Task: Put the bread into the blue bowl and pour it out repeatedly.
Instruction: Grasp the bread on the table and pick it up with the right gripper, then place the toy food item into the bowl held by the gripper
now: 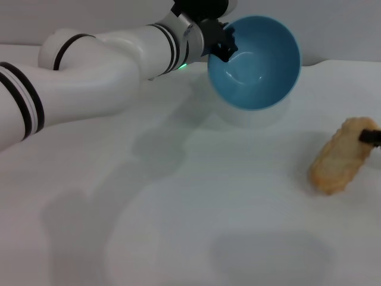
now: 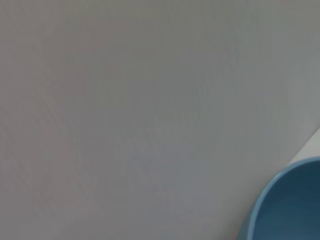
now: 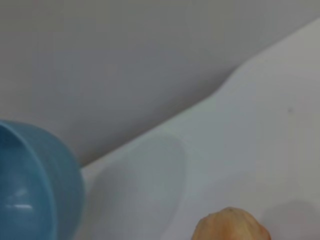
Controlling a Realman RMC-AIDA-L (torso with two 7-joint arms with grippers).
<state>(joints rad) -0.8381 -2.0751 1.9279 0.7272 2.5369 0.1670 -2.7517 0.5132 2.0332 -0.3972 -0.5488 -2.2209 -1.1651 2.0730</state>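
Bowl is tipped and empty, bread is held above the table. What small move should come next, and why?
Probably the left gripper rights the blue bowl, which it holds tilted, empty and raised. The bread is held flat-side up above the table, with the right gripper at its far end.

Head camera looked forward and down; both wrist cameras sat close, sharing the blue bowl with it

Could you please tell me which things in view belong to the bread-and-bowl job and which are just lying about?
Part of the job:
- blue bowl, held tipped above the table by the left tool
- bread, held above the table by the right tool

Just lying about:
- nothing besides the white table
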